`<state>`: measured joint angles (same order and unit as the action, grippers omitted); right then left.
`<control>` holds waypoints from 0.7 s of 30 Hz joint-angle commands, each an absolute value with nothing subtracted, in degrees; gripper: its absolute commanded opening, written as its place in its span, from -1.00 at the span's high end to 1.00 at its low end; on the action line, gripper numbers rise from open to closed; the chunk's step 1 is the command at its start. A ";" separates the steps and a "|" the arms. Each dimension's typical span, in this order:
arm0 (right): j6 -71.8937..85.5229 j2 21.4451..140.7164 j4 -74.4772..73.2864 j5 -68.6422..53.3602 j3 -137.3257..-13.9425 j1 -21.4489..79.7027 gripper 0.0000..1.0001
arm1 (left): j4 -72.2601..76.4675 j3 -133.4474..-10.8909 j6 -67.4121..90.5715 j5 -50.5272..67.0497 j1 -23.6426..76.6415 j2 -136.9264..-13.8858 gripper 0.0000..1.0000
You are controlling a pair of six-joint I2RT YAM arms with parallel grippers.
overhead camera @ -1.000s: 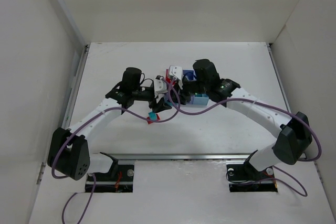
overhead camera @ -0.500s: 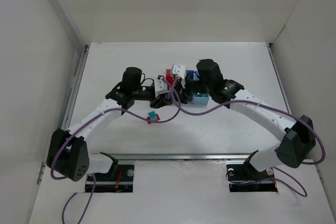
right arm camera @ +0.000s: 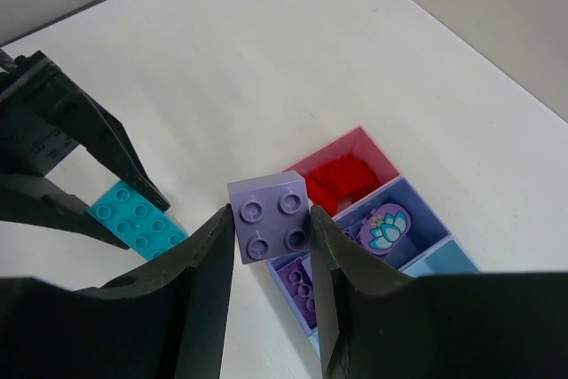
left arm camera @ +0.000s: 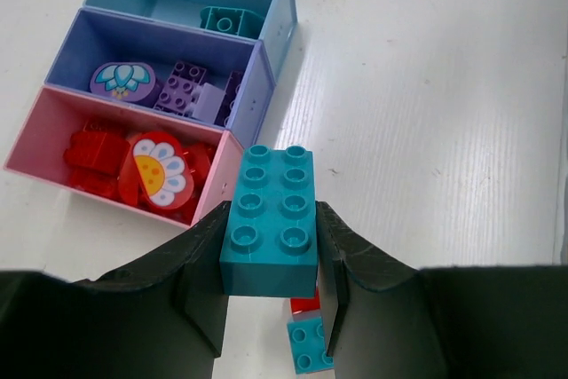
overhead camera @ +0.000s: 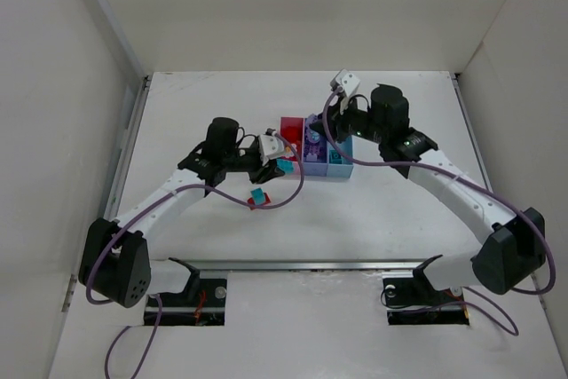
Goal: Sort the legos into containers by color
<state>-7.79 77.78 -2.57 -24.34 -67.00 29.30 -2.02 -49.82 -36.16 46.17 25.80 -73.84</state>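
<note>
Left pincer point(left arm camera: 269, 250) clamps a teal brick point(left arm camera: 271, 210), right pincer point(right arm camera: 269, 232) clamps a lavender brick point(right arm camera: 270, 217)

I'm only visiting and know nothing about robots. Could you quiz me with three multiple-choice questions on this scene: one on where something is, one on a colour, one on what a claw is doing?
1. Where is the daisy disc?
A) in the pink bin
B) in the light blue bin
C) loose on the table

2. What colour is the brick in the right gripper?
A) red
B) lavender
C) teal

3. What is the left gripper doing?
A) open, empty
B) shut on a teal brick
C) shut on nothing

Answers: 1 A, it lies among red bricks there; 2 B, pale purple studs show in its grip; 3 B, it clamps the brick's sides.
</note>
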 commanded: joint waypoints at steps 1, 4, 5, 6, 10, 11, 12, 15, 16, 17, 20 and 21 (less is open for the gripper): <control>-3.53 79.88 2.20 -22.33 -66.62 30.06 1.00 | -0.89 -49.66 -36.04 43.78 25.84 -71.81 1.00; 1.73 83.74 1.59 -14.00 -66.62 29.54 1.00 | 3.32 -49.04 -32.27 40.01 25.84 -71.81 1.00; 3.67 84.54 1.58 -8.32 -66.62 29.53 1.00 | 4.56 -48.52 -30.78 38.42 25.84 -72.33 1.00; 5.69 85.25 1.58 -6.00 -66.62 28.40 1.00 | 5.61 -48.52 -29.20 36.67 25.84 -72.33 1.00; 11.25 89.29 1.58 -6.32 -68.98 25.85 0.85 | 8.43 -48.52 -24.61 29.19 25.84 -72.86 1.00; 11.25 91.30 1.06 -7.11 -69.78 25.84 0.81 | 8.44 -48.52 -24.61 27.96 25.84 -72.86 1.00; 11.25 92.28 1.05 -7.99 -70.66 25.84 0.78 | 8.44 -48.52 -24.61 27.95 25.84 -72.86 1.00; 11.25 96.23 -3.59 -9.84 -75.05 25.84 0.58 | 8.96 -48.52 -24.08 27.95 25.84 -72.86 1.00; 11.25 96.94 -4.82 -9.84 -76.02 25.84 0.46 | 8.96 -48.52 -24.08 27.95 25.84 -72.86 1.00; 11.25 97.64 -6.66 -9.84 -77.50 25.84 0.35 | 8.96 -48.52 -24.08 27.95 25.84 -72.86 1.00; 10.55 98.70 -7.21 -10.97 -78.22 25.84 0.13 | 8.96 -49.04 -23.55 28.48 25.84 -72.86 1.00; 10.55 98.70 -7.21 -11.68 -78.22 25.84 -0.09 | 8.96 -49.04 -23.55 28.48 25.84 -72.86 1.00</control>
